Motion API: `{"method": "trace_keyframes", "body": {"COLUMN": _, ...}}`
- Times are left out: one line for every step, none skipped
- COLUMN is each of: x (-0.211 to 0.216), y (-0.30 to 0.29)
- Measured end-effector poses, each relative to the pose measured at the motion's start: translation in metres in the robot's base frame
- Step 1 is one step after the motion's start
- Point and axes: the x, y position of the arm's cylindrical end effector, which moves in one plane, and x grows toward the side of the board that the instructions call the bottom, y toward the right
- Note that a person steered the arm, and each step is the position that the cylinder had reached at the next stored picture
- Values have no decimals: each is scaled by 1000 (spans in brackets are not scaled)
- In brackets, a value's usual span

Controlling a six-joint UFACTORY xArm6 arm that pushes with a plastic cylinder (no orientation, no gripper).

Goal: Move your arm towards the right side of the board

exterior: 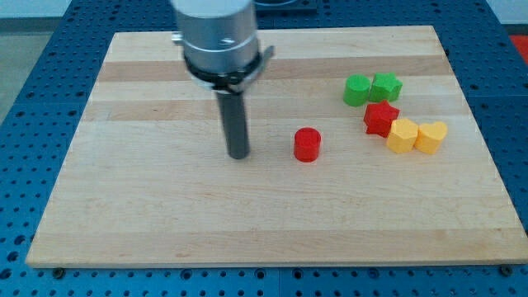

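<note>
My tip (238,155) rests on the wooden board (165,214) a little left of its middle. A red cylinder (307,144) stands just to the tip's right, apart from it. Farther to the view's right is a cluster: a green cylinder-like block (356,90) touching a green star-like block (386,86), a red star (380,118) below them, then a yellow block (403,135) and a yellow heart (431,136) side by side.
The arm's grey metal housing (216,37) hangs over the board's top middle. The board sits on a blue perforated table (33,124), which shows on all sides.
</note>
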Motion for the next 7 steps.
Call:
{"method": "trace_keyframes", "body": {"x": 2, "y": 60}}
{"method": "trace_keyframes", "body": {"x": 1, "y": 127}}
{"method": "trace_keyframes", "body": {"x": 1, "y": 129}}
{"method": "trace_keyframes", "body": {"x": 0, "y": 112}}
{"method": "trace_keyframes", "body": {"x": -1, "y": 94}}
{"method": "trace_keyframes", "body": {"x": -5, "y": 94}}
{"method": "trace_keyframes", "body": {"x": -5, "y": 94}}
